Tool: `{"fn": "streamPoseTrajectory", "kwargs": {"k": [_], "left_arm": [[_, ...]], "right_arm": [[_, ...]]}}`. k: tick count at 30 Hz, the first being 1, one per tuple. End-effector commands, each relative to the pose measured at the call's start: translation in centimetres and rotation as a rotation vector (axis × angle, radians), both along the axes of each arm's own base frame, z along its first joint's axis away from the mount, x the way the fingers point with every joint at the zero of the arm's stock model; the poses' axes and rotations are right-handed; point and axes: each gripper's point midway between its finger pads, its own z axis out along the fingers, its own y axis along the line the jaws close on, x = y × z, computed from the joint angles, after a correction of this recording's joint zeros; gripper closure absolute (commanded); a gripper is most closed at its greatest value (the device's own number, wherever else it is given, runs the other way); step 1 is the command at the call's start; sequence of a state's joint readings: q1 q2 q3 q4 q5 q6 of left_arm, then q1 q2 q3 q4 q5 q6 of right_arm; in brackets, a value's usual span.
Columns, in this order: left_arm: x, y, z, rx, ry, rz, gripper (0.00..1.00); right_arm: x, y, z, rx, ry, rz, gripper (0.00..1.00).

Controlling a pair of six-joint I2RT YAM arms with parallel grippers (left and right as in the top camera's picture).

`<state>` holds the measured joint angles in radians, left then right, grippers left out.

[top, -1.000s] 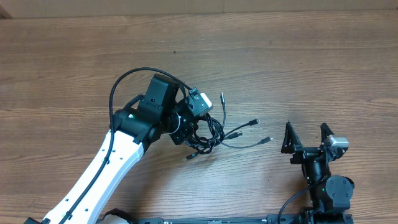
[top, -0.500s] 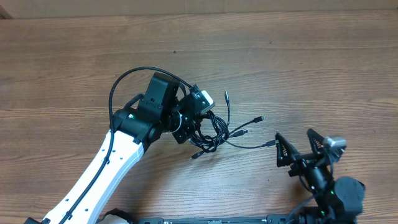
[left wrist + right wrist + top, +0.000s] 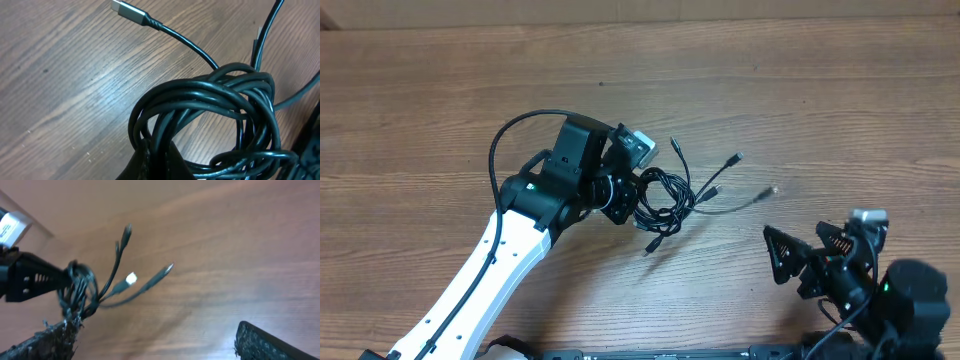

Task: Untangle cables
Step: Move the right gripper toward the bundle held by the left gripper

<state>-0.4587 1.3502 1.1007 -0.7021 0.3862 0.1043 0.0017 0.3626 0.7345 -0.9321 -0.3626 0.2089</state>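
A tangled bundle of thin black cables (image 3: 662,198) hangs from my left gripper (image 3: 623,196), which is shut on its loops and holds it above the wooden table. Several loose ends with small plug tips fan out to the right (image 3: 735,160). In the left wrist view the coiled cables (image 3: 210,115) fill the lower right of the frame, pinched between the fingers (image 3: 159,162), and one silvery plug (image 3: 127,11) sticks out at the top. My right gripper (image 3: 807,258) is open and empty at the front right, apart from the cables. The right wrist view shows the cables (image 3: 100,287) blurred, with the right gripper (image 3: 160,345) open.
The wooden table (image 3: 800,90) spreads all around. The left arm (image 3: 480,280) reaches in from the front left. A pale wall edge runs along the back.
My left gripper has turned slightly with the bundle, and the loose ends still lie in about the same place. My right arm has moved back toward the front right and tilted.
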Motion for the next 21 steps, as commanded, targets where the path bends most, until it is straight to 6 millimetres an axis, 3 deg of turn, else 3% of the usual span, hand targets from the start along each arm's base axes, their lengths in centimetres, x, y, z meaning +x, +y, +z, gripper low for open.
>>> {"fn": "streamPoseTrajectory", "kwargs": {"k": [1, 7, 12, 15, 21], "left_arm": [[0.1, -0.8, 2.3, -0.118, 0.065, 0.12, 0.96], [1.6, -1.6, 3.8, -0.251, 0.137, 0.287, 0.96], [1.9, -1.8, 4.2, -0.309, 0.193, 0.368, 0.96], [1.9, -1.7, 4.1, -0.308, 0.198, 0.37, 0.96], [1.9, -1.7, 4.1, -0.348, 0.276, 0.455, 0.96]], "right_arm": [[-0.1, 2.4, 1.7, 0.074, 0.053, 0.139, 0.0], [0.1, 6.3, 2.1, 0.238, 0.152, 0.374, 0.0], [-0.3, 8.8, 4.0, 0.375, 0.149, 0.58, 0.0], [-0.4, 9.5, 5.2, 0.42, 0.115, 0.672, 0.0], [0.4, 9.6, 5.6, 0.389, 0.045, 0.714, 0.15]]}}
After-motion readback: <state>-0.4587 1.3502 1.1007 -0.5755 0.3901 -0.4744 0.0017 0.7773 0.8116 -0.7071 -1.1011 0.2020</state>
